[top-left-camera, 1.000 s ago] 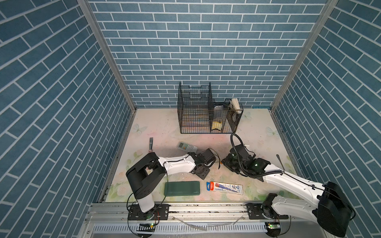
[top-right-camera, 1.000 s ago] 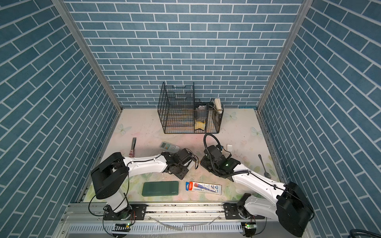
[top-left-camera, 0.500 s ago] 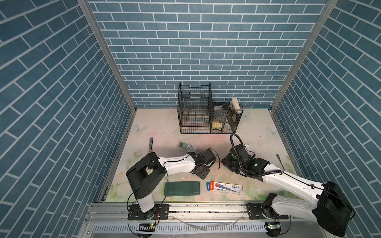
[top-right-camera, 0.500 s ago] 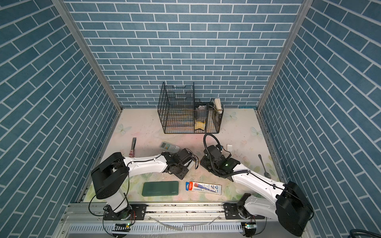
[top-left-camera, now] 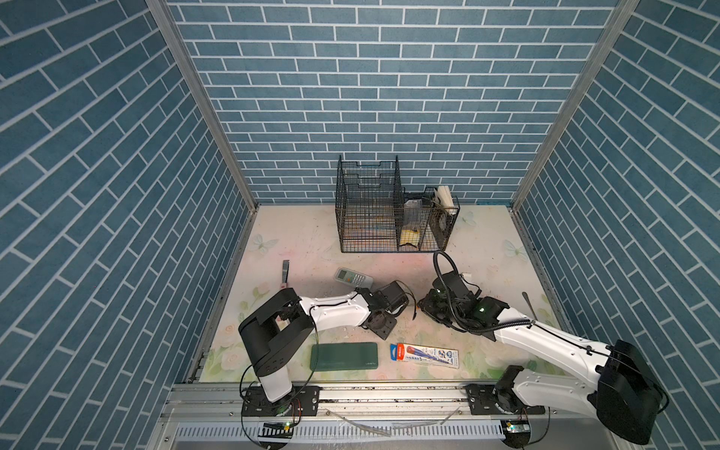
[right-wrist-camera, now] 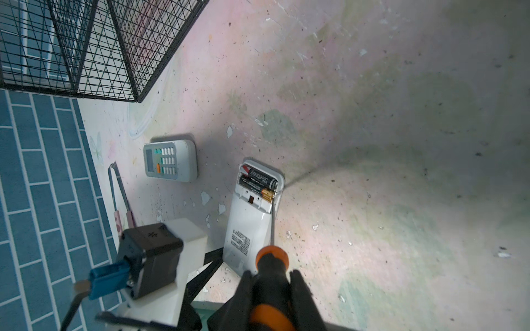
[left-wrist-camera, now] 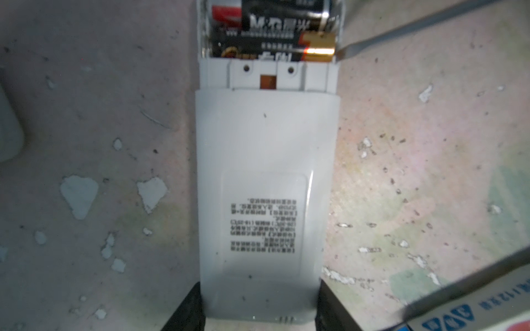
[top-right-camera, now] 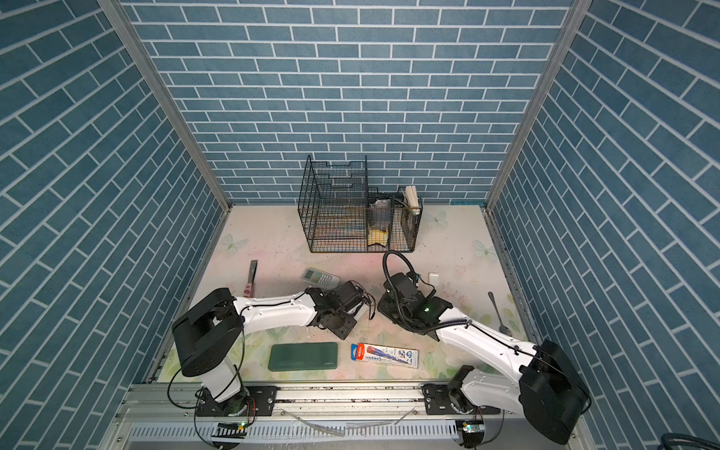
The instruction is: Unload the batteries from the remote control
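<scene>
Pinning the remote control (left-wrist-camera: 266, 172) by its near end, the left gripper (left-wrist-camera: 259, 311) steadies it so the screwdriver (right-wrist-camera: 272, 259), clamped in the right gripper (right-wrist-camera: 271, 292), can lever the batteries (left-wrist-camera: 272, 37) seated just beyond its tip.

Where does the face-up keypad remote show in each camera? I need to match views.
In a top view: the keypad remote lies mid-table, in front of the wire basket.
In a top view: the keypad remote, same spot.
Left wrist: not identifiable.
Right wrist: the keypad remote, beside the open remote.
Shared landmark: the wire basket, absent only from the left wrist view.
</scene>
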Tool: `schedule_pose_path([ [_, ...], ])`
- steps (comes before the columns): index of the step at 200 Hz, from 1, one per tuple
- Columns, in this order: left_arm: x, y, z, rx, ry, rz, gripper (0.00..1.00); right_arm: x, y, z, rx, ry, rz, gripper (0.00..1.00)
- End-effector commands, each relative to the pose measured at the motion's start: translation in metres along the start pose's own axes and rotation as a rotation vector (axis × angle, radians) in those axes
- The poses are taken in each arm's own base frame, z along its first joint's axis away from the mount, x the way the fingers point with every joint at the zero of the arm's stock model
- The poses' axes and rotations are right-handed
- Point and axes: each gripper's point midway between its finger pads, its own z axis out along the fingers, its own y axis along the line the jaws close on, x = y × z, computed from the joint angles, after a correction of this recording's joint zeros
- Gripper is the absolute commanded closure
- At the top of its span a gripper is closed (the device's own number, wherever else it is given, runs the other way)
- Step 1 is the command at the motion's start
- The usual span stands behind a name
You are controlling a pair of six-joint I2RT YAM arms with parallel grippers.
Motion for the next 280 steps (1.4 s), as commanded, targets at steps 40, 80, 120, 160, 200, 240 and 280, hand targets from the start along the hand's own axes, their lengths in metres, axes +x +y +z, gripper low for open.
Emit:
schedule_pose_path([
  [40,0.054,0.001,0.03,-0.026,0.195,0.075,0.81,-0.019,0.049,-0.012,-0.131,-0.059,-0.021,1.0],
  [80,0.056,0.001,0.03,-0.029,0.199,0.079,0.81,-0.02,0.051,-0.015,-0.132,-0.063,-0.023,1.0],
  [120,0.057,0.001,0.032,-0.033,0.204,0.079,0.82,-0.022,0.053,-0.02,-0.139,-0.074,-0.026,1.0],
  [160,0.059,0.002,0.033,-0.04,0.213,0.085,0.82,-0.024,0.055,-0.022,-0.145,-0.079,-0.025,1.0],
  [200,0.062,0.002,0.034,-0.05,0.222,0.094,0.83,-0.026,0.06,-0.026,-0.153,-0.082,-0.027,1.0],
  [240,0.063,0.002,0.035,-0.057,0.228,0.097,0.83,-0.028,0.058,-0.029,-0.144,-0.093,-0.025,1.0],
  [280,0.064,0.002,0.037,-0.062,0.235,0.105,0.83,-0.029,0.059,-0.033,-0.144,-0.103,-0.025,1.0],
])
